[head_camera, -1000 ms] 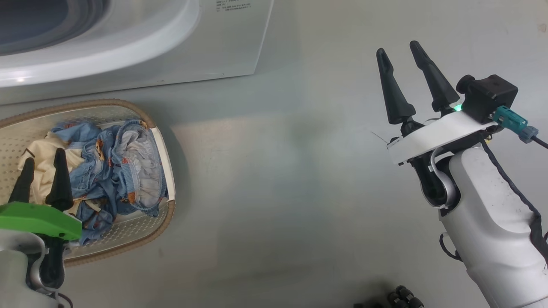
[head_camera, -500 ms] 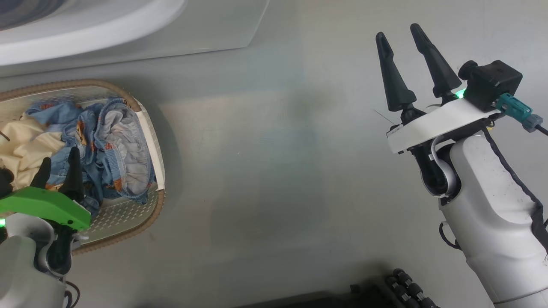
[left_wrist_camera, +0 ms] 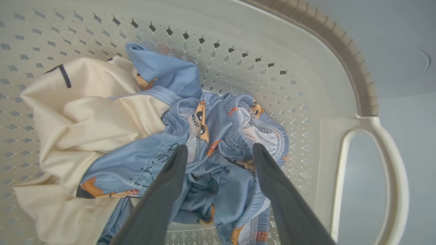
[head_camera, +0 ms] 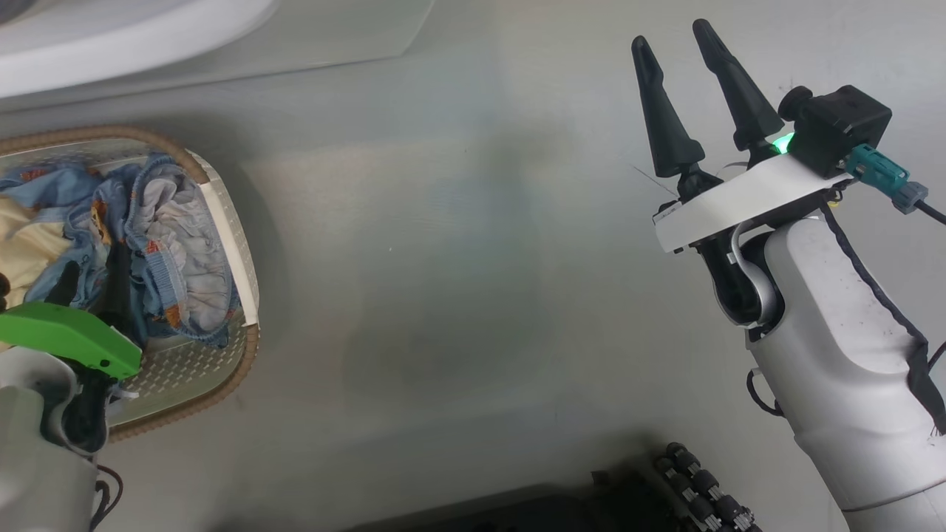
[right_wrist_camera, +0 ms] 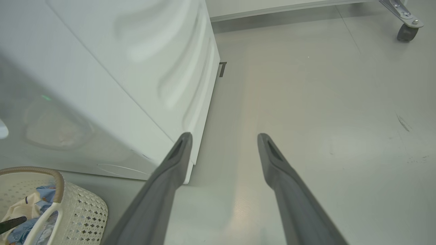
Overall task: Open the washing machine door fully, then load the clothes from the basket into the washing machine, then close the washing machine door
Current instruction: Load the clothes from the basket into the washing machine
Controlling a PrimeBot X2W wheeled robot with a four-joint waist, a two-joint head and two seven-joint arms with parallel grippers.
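The left hand [left_wrist_camera: 219,147] hangs open inside the basket [left_wrist_camera: 306,51], its fingers [left_wrist_camera: 163,190] straddling the blue fold of the clothes [left_wrist_camera: 163,71], not yet touching it. The right hand [head_camera: 669,33], open too, hovers over the floor [head_camera: 458,258] beside the washer [right_wrist_camera: 102,68], well apart from the basket.

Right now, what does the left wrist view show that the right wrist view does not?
Left wrist view, not the right: close up, the orange prints on the soft bundle of blue and cream-beige clothes, a blue fold lying between the open left tool fingers. Right wrist view, not the left: the big white washing machine, a small black caster wheel, and the open right tool over grey floor. Both: the cream perforated plastic basket with its brown rim, holding those clothes.
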